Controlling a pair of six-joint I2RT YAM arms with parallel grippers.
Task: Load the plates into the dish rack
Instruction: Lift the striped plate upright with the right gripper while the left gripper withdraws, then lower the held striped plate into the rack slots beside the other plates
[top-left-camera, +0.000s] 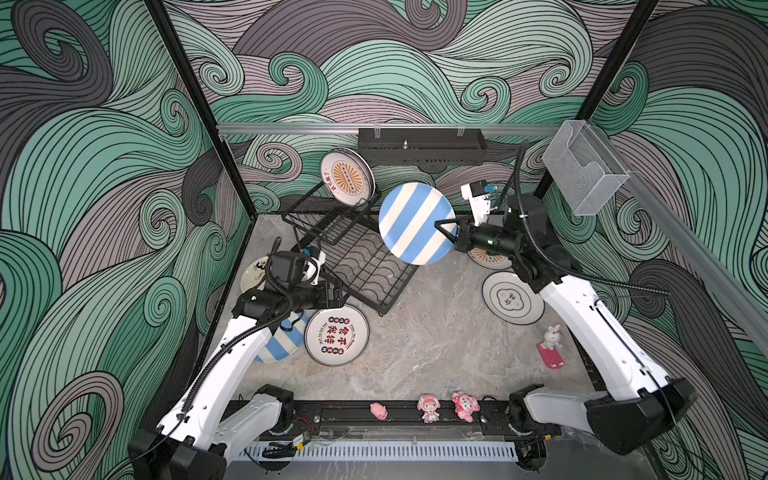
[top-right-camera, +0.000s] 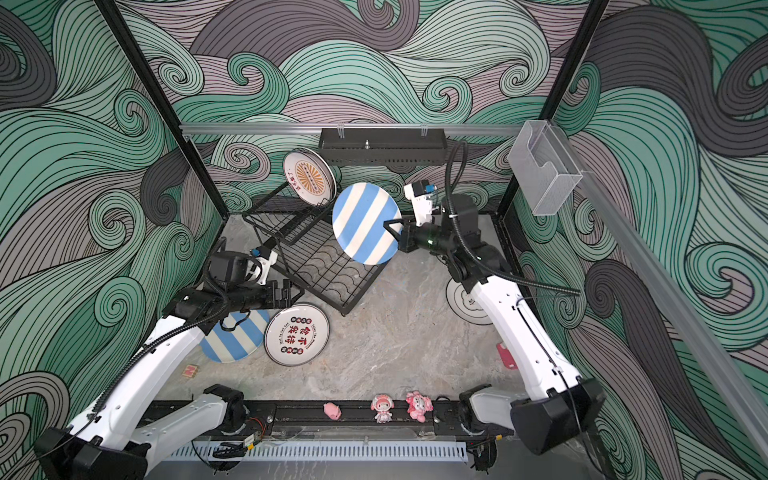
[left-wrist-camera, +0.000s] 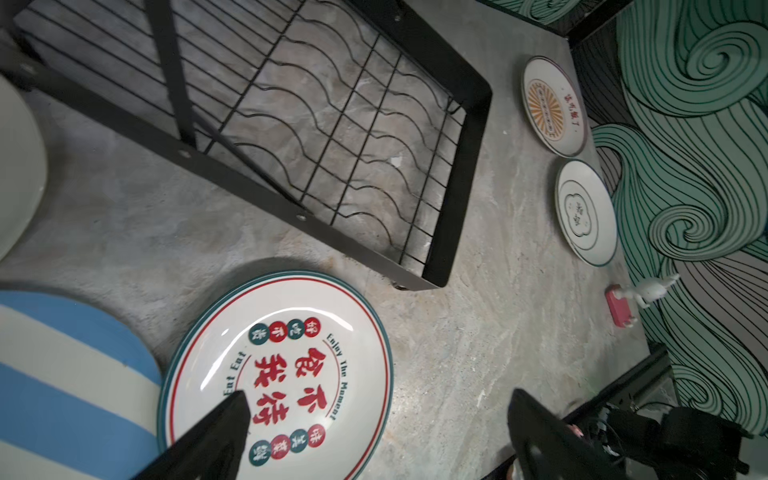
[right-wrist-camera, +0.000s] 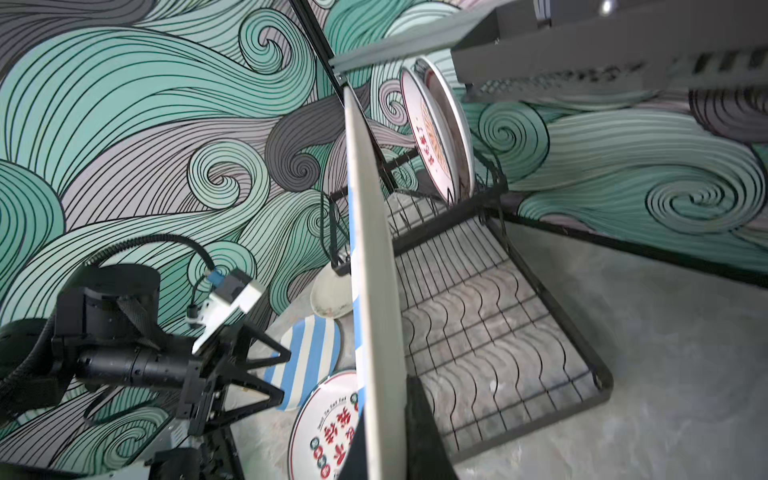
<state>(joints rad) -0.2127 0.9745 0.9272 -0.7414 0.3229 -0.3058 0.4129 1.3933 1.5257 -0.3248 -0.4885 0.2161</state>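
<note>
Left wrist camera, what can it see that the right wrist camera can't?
Only the left wrist camera: two plates lying flat, an orange sunburst plate and a cloud plate, plus a bunny toy. Only the right wrist camera: the lifted striped plate, seen edge-on, and a standing plate in the dish rack's top tier. Both: the dish rack's wavy tray, the red-lettered plate and the flat striped plate.

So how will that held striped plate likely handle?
Probably stiff: the striped plate looks flat, held on edge by the right gripper. Its smooth rim may slip or pivot in that small pinch. Likely ceramic, so it could chip on the dish rack.
</note>
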